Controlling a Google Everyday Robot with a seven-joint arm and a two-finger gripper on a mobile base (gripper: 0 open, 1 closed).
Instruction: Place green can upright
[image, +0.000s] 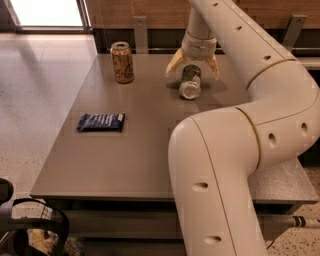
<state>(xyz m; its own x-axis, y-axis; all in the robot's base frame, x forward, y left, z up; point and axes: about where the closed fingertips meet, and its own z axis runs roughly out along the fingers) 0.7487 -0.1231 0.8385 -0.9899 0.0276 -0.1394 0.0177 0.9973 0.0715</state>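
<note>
The green can (190, 81) lies on its side on the grey table (135, 150), a little right of middle, its silver end facing the camera. My gripper (192, 69) hangs over the can's far part. Its two pale yellow fingers (173, 63) are spread apart, one on each side of the can, and do not clamp it. The large white arm runs from the foreground up to the gripper and hides the table's right side.
An orange-gold can (122, 62) stands upright at the table's far left. A dark blue packet (101, 122) lies flat on the left half. A railing and wall run behind the table. Dark gear (25, 230) sits on the floor at the bottom left.
</note>
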